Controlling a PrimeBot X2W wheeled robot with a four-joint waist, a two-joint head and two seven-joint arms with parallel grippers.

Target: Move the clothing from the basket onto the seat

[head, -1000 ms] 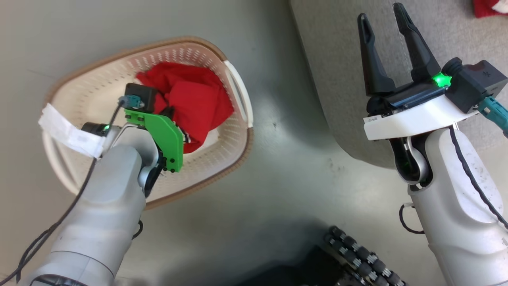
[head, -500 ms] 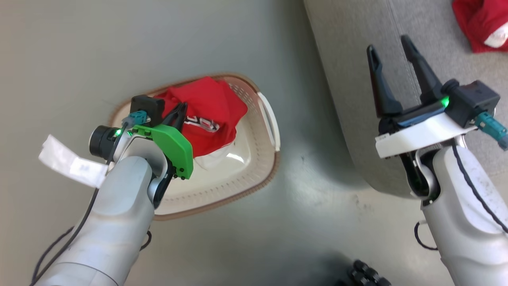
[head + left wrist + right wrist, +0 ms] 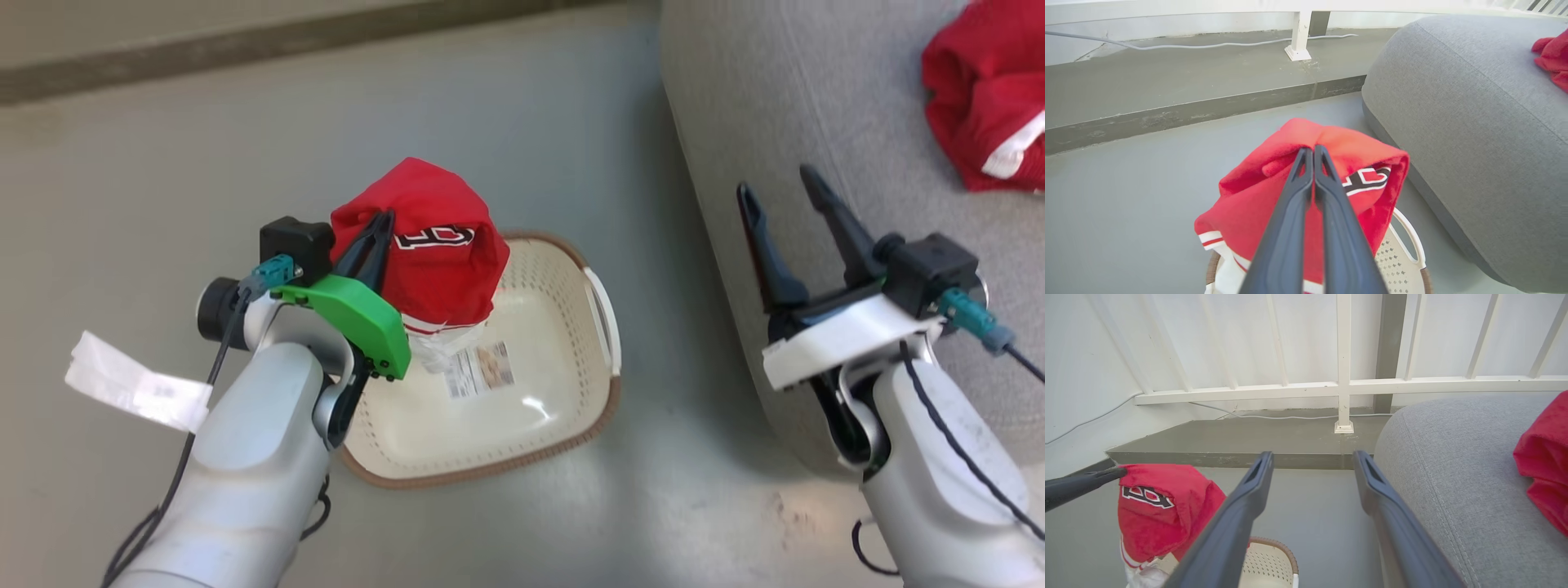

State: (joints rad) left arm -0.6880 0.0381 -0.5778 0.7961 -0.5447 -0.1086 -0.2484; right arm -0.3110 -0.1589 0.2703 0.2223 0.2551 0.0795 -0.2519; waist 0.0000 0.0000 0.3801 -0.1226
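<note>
the left gripper point(image 3: 382, 216), jaws pinched tight on a red garment point(image 3: 437, 253), holds it hanging just above the cream laundry basket point(image 3: 457, 480). the grey seat point(image 3: 775, 106) lies to the load's right, across a strip of floor, where another red garment point(image 3: 980, 106) rests. the right gripper point(image 3: 775, 181), nearer the seat, hovers spread and empty.

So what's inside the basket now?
The basket holds a paper label on its bare bottom. The red garment hanging from the shut left gripper covers the far corner, so anything there is hidden.
</note>
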